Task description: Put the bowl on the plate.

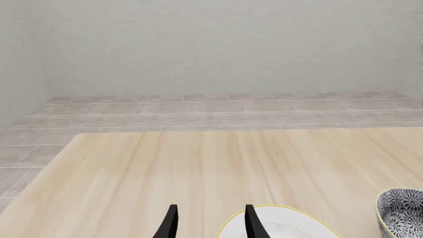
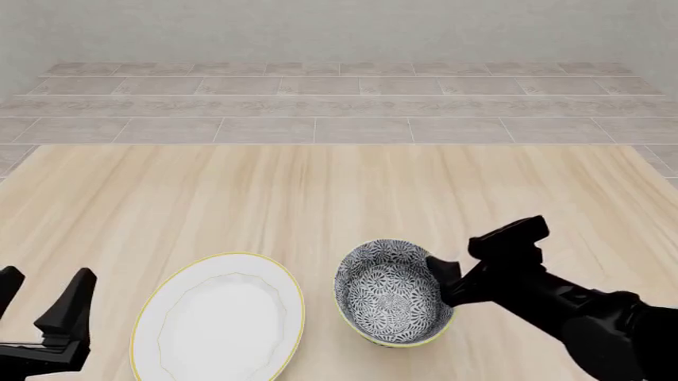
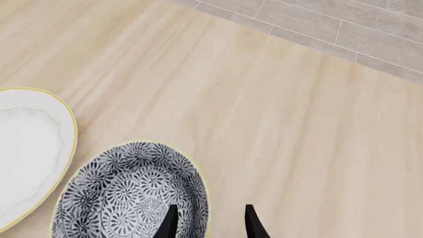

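While the bowl [image 2: 393,292] sits on the table [image 2: 317,198] at lower centre of the front view, just beside the plate [image 2: 217,317] at lower left and apart from it by a narrow strip of wood, we judge the step in hand to be the grasp. Our right gripper [image 2: 434,278] comes in from the lower right and meets the bowl's right-hand rim. In the right wrist view its fingers [image 3: 168,223] are parted a little and straddle that rim, one tip inside over the pattern, the other outside over bare wood. Whether they already pinch the wall we cannot tell; nothing shows the bowl lifted.

Our left gripper [image 2: 43,305] waits at the lower left corner of the front view, its jaws apart and holding nothing, just beside the plate's left edge.

Next, we think, the fingers need to close firmly on the rim, lift the bowl clear of the plate's yellow edge, carry it a short way toward the left of the frame, and lower it onto the white centre.

Room is generous: bare wood fills the middle of the front view up to the table's far edge. The tight spots are the plate's raised rim and our idle left gripper beyond it.
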Controlling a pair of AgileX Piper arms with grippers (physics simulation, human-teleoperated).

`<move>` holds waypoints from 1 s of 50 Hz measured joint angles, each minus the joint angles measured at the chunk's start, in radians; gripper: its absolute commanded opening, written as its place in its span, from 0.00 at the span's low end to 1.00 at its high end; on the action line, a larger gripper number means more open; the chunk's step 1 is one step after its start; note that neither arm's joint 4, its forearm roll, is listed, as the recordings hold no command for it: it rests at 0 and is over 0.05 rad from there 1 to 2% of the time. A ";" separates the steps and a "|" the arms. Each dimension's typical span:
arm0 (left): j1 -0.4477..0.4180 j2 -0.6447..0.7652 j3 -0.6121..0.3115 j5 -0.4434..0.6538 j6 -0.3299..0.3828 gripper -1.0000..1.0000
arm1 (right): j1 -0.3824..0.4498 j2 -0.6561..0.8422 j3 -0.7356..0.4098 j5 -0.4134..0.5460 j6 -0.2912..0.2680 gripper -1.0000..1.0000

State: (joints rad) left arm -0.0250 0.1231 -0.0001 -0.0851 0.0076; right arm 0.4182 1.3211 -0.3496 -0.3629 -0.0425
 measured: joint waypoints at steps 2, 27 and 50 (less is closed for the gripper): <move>0.000 0.001 0.000 0.000 0.000 1.00 | 0.000 0.003 0.000 -0.002 0.000 1.00; -0.006 0.016 0.000 -0.015 0.003 1.00 | 0.005 0.062 0.009 -0.040 -0.003 1.00; -0.006 0.033 0.000 -0.030 0.002 1.00 | 0.005 0.110 0.012 -0.072 0.000 1.00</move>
State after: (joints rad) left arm -0.0311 0.1562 -0.0001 -0.1148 0.0092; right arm 0.4228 1.4315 -0.3381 -0.4349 -0.0424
